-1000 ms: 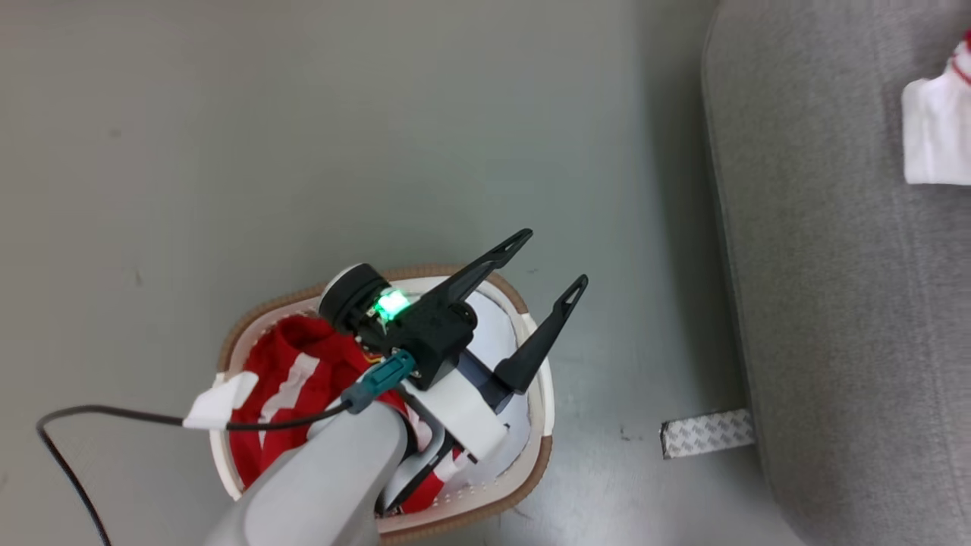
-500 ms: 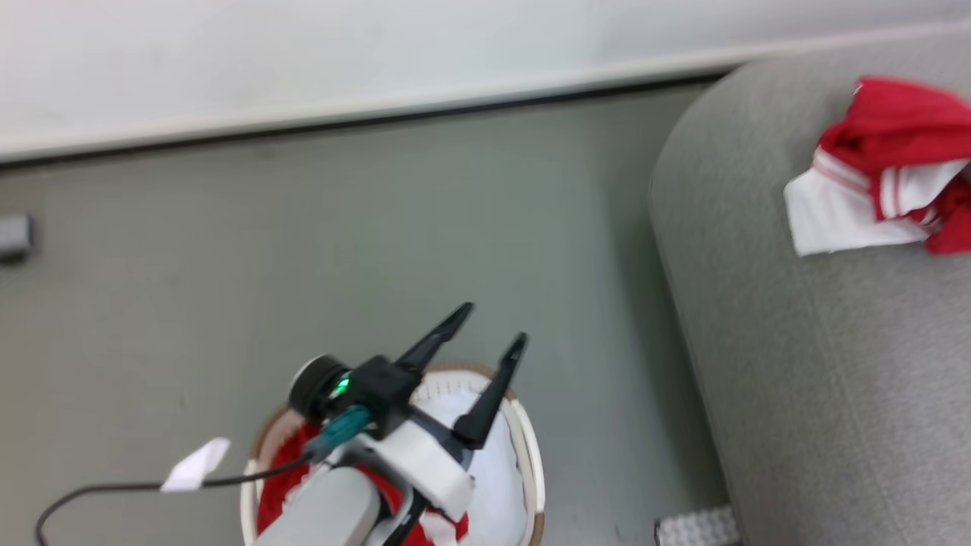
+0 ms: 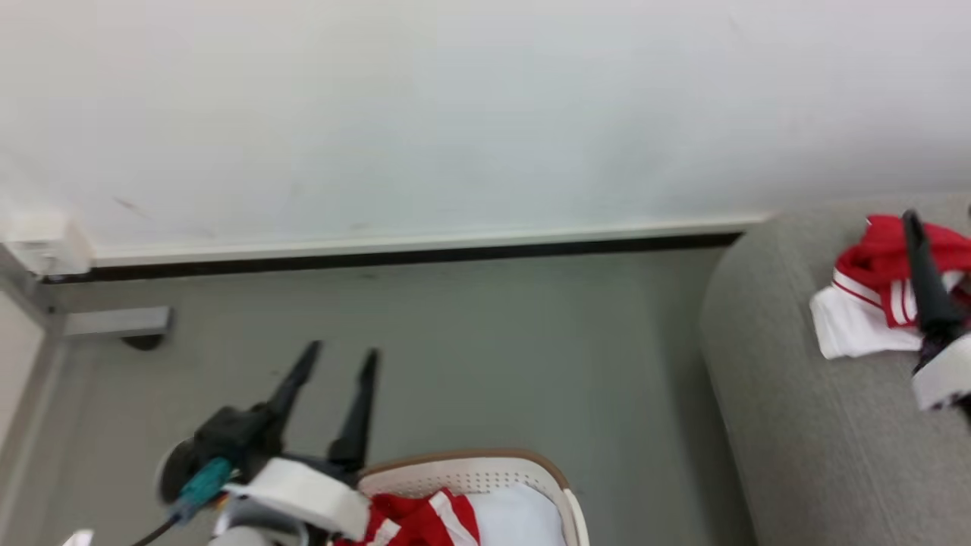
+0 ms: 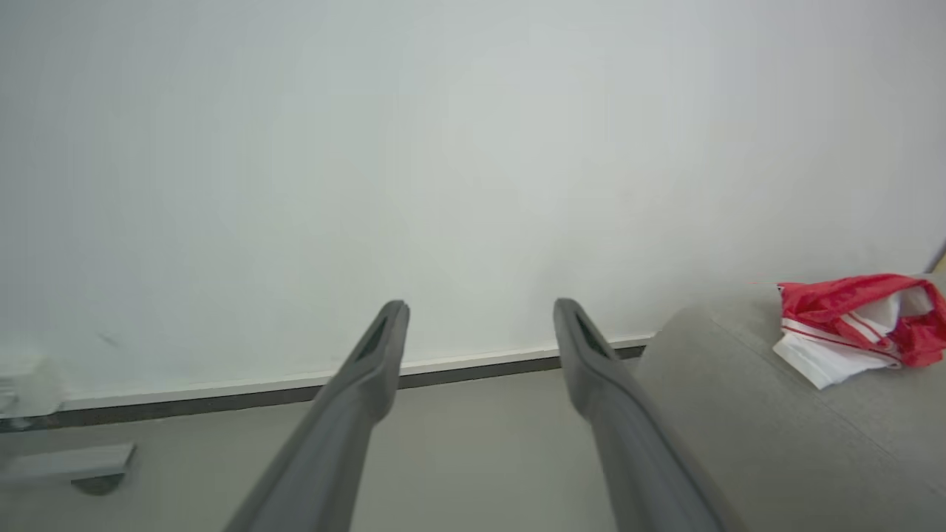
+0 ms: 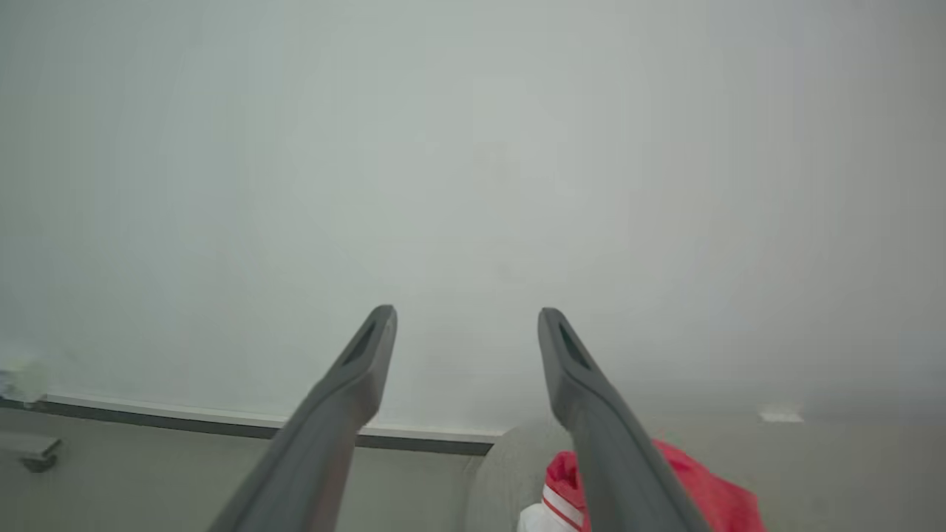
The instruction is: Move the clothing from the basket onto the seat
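Note:
The basket (image 3: 470,459) sits at the bottom of the head view, with red and white clothing (image 3: 413,523) in it beside a pale cloth (image 3: 520,516). My left gripper (image 3: 340,355) hangs open and empty just left of the basket's far rim, pointing at the wall. In the left wrist view the left gripper (image 4: 480,306) holds nothing. Another piece of clothing (image 3: 861,303) lies on the grey seat (image 3: 789,425) at the right. One of my right gripper's fingers (image 3: 922,280) rises in front of it. The right gripper (image 5: 467,315) is open and empty above that clothing (image 5: 702,491).
A pale wall (image 3: 455,114) with a dark baseboard (image 3: 379,258) runs across the back. A grey bracket (image 3: 114,322) sits on the floor at the left, under a white box (image 3: 45,243). Bare grey floor (image 3: 531,356) lies between basket and seat.
The head camera has tilted up, bringing the wall into view. My left gripper has moved from over the basket to its left far side. A right finger has come into view over the seat.

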Robot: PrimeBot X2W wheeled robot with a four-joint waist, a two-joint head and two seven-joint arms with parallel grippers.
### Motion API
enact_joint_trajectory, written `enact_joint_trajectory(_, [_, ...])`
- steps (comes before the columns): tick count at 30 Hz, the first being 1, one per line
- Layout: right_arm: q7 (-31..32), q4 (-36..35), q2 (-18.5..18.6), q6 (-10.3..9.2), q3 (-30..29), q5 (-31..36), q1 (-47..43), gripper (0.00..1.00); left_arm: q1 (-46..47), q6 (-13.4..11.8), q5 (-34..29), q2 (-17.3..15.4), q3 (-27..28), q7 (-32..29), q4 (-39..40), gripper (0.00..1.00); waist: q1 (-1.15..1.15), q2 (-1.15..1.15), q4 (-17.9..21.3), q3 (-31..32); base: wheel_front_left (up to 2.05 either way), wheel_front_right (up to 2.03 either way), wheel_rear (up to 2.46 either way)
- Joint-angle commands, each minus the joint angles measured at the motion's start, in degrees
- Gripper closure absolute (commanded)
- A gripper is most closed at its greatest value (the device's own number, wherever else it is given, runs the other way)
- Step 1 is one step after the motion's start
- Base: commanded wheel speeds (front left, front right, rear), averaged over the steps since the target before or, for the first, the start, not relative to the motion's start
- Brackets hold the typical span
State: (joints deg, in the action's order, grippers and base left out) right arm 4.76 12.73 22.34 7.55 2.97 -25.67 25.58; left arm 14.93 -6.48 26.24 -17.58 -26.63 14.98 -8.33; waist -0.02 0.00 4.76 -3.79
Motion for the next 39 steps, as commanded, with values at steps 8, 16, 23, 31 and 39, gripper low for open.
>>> enact_joint_trajectory(8, [-9.27,-9.41,-9.53,-0.12,-3.73,2.15,-18.12,0.00,-7.14,-5.34,-0.49,-2.80,5.14,0.17,1.20,0.00,0.02,0.00,-5.81,4.55,0.00,0.00,0.00])
enact_joint_trajectory(16, [-15.85,-10.08,-14.00,-0.12,-1.27,8.42,-26.12,0.00,-13.90,-6.42,-3.16,-1.71,10.63,0.17,6.50,0.00,0.02,0.00,-5.51,5.48,0.00,0.00,0.00])
enact_joint_trajectory(23, [-17.87,-8.67,-15.95,-0.13,-1.47,10.65,-28.02,0.00,-17.40,-5.51,-4.32,1.79,13.70,0.18,7.51,0.00,0.02,0.00,-5.41,5.95,0.00,0.00,0.00])
enact_joint_trajectory(31, [-18.07,-8.06,-16.89,-0.13,-1.32,11.22,-26.63,0.00,-17.78,-3.27,-6.46,3.77,15.87,0.19,6.26,0.00,0.02,0.00,-5.04,5.67,0.00,0.00,0.00])
enact_joint_trajectory(39, [-17.98,-7.97,-17.13,-0.13,-0.91,10.94,-26.31,0.00,-18.29,-1.75,-7.76,5.07,17.67,0.19,5.79,0.00,0.02,0.00,-4.31,5.23,0.00,0.00,0.00])
